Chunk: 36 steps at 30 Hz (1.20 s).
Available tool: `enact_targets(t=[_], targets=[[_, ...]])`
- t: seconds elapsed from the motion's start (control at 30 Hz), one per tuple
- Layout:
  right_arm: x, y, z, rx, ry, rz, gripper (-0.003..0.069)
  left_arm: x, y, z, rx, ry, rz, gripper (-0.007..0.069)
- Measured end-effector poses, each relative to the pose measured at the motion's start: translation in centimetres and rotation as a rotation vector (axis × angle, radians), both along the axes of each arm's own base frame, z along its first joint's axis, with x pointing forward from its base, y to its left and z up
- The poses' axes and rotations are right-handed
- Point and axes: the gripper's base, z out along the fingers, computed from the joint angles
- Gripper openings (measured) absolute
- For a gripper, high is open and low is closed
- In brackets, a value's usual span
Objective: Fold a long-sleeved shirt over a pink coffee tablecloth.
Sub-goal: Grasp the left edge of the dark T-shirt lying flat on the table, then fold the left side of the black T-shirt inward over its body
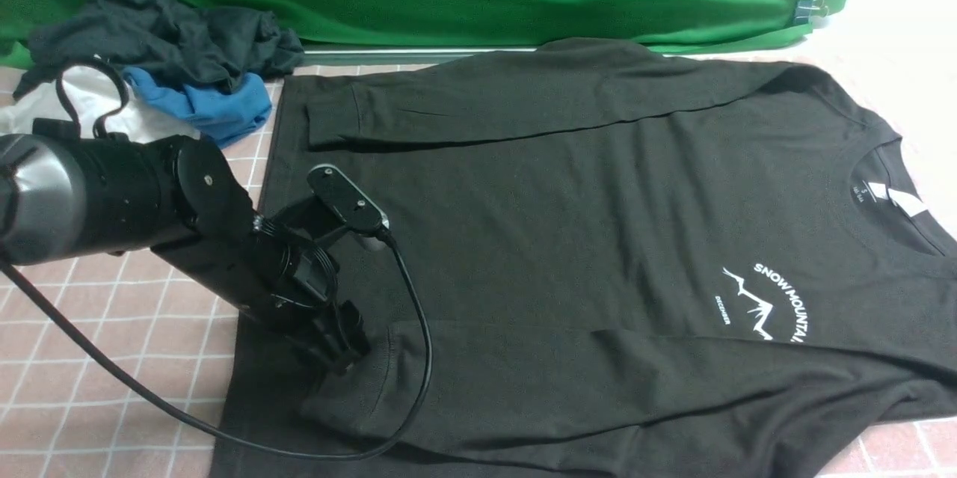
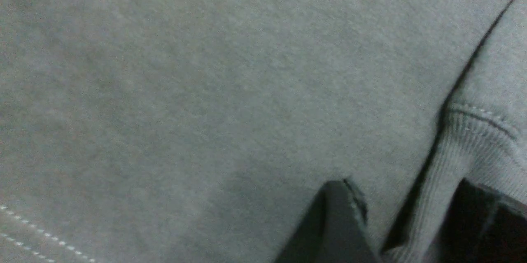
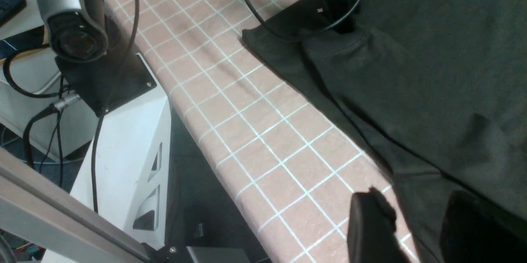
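Long-sleeved shirt lies flat on the pink coffee tablecloth, collar toward the desk's right edge, sleeves laid across its body, probably to narrow it. Left hand open astride the near cuff; right hand open above the shirt's near edge

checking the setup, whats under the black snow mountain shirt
The dusty pink tablecloth with white grid lines shows beside the large black long-sleeved shirt and runs under it; whatever else lies beneath is covered.
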Motion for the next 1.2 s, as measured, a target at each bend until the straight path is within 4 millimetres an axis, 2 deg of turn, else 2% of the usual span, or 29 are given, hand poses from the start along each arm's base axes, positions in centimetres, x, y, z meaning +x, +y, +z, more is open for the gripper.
enact_targets(t=[0.07,0.1,0.17,0.2,0.23,0.37,0.47,0.5,0.53,0.6,0.77,0.93,1.2], targets=[[0.0,0.0,0.0,0.0,0.0,0.0,0.024,-0.1,0.0,0.0,-0.004,0.012,-0.002,0.0265],[0.0,0.0,0.0,0.002,-0.001,0.0,0.024,-0.2,-0.1,0.0,-0.006,0.02,-0.009,0.0193],[0.0,0.0,0.1,0.006,-0.004,-0.001,0.024,-0.2,-0.1,0.0,-0.009,0.027,-0.014,0.0101],[0.0,0.0,0.1,0.006,-0.004,-0.001,0.024,-0.2,-0.1,0.0,-0.01,0.027,-0.014,0.0101],[0.0,0.0,0.1,0.008,-0.006,-0.001,0.024,-0.1,-0.1,0.2,-0.008,0.024,-0.02,0.0051],[0.0,0.0,0.1,0.012,-0.004,-0.004,0.024,0.4,-0.2,1.5,-0.007,0.008,0.0,0.0039],[0.1,0.1,0.1,0.022,0.01,-0.016,0.024,0.9,0.0,4.6,-0.002,-0.057,0.051,0.0039],[0.1,0.1,0.1,0.022,0.011,-0.016,0.024,0.9,0.1,4.8,0.0,-0.065,0.048,0.0039],[0.1,0.1,0.1,0.024,0.013,-0.018,0.024,1.2,0.1,6.3,-0.001,-0.104,0.078,0.0039],[0.1,0.1,0.1,0.026,0.013,-0.019,0.024,1.7,0.2,8.2,-0.002,-0.153,0.1,0.0039],[0.1,0.1,0.2,0.037,0.004,-0.02,0.024,2.8,0.2,10.3,0.01,-0.22,0.104,0.0039],[0.2,0.1,0.3,0.044,-0.002,-0.021,0.024,4.1,0.4,10.0,0.047,-0.262,0.133,0.0039],[0.2,0.1,0.3,0.047,-0.004,-0.022,0.024,6.5,1.1,6.0,0.176,-0.261,0.163,0.005]])
